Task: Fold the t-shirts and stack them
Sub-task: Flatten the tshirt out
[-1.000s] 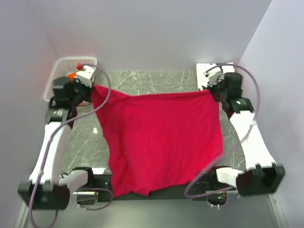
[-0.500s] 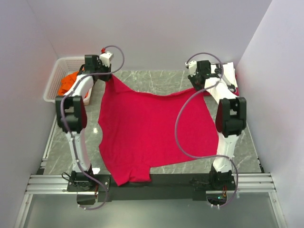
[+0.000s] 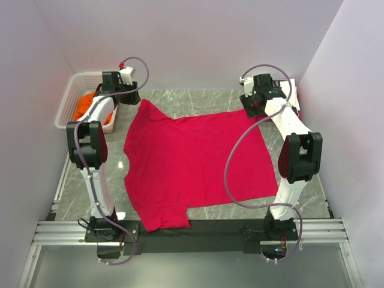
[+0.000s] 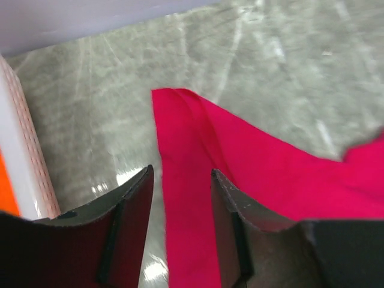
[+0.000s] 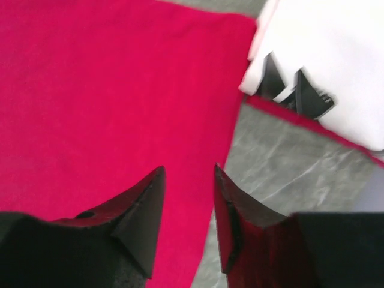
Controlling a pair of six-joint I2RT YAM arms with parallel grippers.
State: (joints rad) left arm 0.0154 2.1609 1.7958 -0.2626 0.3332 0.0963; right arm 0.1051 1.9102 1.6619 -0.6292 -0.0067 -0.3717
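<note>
Grey marble counter, white walls. Red t-shirt lies spread flat mid-counter, one end reaching the near edge. My left pincer hovers over its far-left corner, jaws parted, empty. My right pincer is over the far-right corner, also parted, empty. Far left: white basket holding orange t-shirt. Far right: white t-shirt, black print.

Below the left pincer, the red t-shirt is soft matt cloth. The table looks like glossy, grey-veined stone, and the basket beside the pincer is white plastic lattice.
</note>
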